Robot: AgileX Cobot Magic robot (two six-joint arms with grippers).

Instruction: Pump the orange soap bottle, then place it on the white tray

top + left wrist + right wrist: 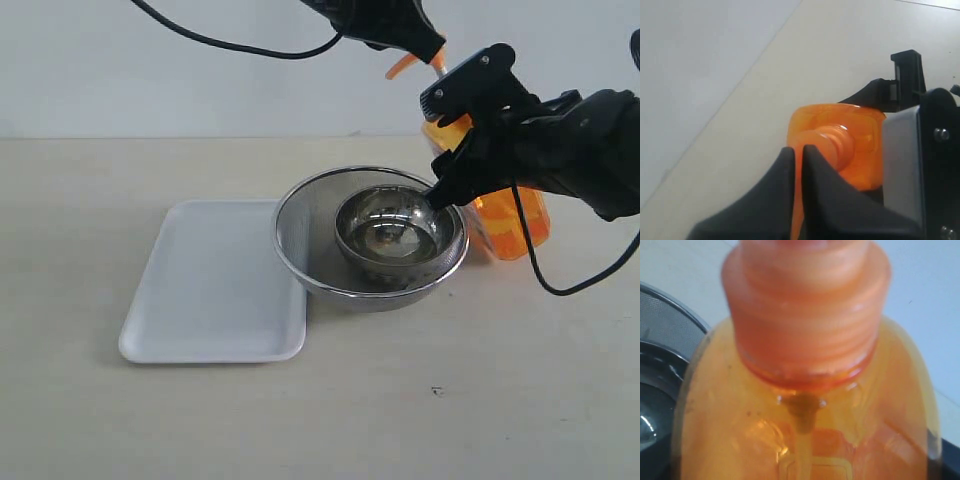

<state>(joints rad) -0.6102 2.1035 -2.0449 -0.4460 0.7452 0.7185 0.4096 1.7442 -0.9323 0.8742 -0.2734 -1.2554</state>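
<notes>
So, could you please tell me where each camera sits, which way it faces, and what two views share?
Exterior: raised, looking down across the table toward the wall; shows tray, strainer, soap bottle, left tool, right tool.
Left wrist: above the bottle, looking down; its shut tool shows.
Right wrist: close beside the bottle, facing its neck; its tool is not clearly seen.
Shared: both wrist views show the bottle's ribbed collar.

**A:** Where is the left arm (372, 18)?
**B:** It comes down from the top edge of the exterior view. The left gripper (428, 48) angles downward with its fingers (780, 175) pressed together.
**A:** And the right arm (590, 150)?
**B:** It reaches in level from the right. The right gripper (436, 150) faces left, with its jaws set wide and clasped around the orange soap bottle (515, 225).
</notes>
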